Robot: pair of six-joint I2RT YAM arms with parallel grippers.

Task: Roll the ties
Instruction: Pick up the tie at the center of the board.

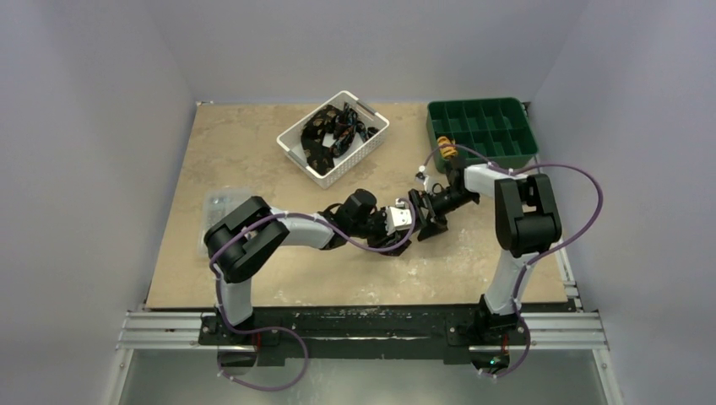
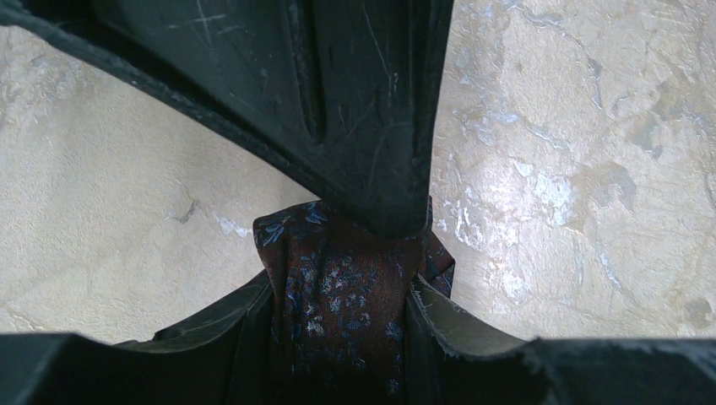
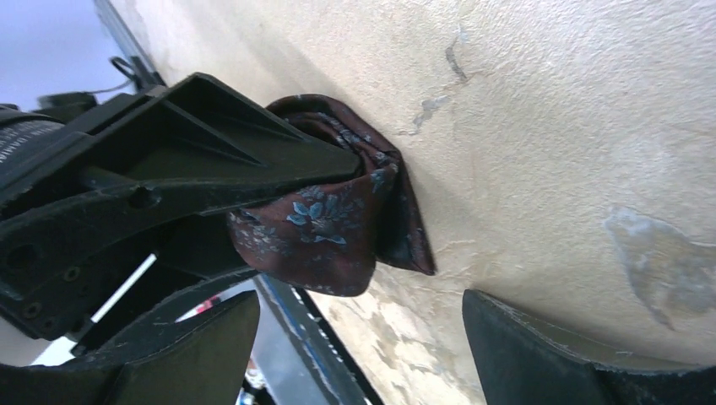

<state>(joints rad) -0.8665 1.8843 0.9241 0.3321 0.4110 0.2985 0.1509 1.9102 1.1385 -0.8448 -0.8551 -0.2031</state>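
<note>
So the dark brown-black patterned fabric necktie [image 3: 325, 228], the one with the little pale blue flower marks, is wound up into a chunky roll. It sits pinched in the left gripper [image 2: 342, 304], whose jaws are at a middling width and pressed against the roll on both sides. In the left wrist view the fabric fills the whole gap between them. The roll is down at the beige mottled stone-look tabletop [image 1: 245, 143], in front of the white slotted plastic basket [image 1: 359, 160] and a bit to its right, on the side nearer the arm bases. Whether it actually rests on the surface or hangs just off it, I can't tell. The right gripper [image 3: 359, 312] comes in from the opposite side, nose to nose with the left one, jaws spread wide and nothing between them. One of its black fingers [image 2: 363, 110] sits right at the far end of the roll in the left wrist view; touching or just beside, hard to say. Inside the basket there's a tangled heap of more dark ties [image 1: 333, 128]. Right of the basket stands a dark green plastic tray with compartments [image 1: 498, 126]. At the tray corner closest to the basket is a small yellowish-and-dark lump [image 1: 446, 148], too tiny for me to identify.
</note>
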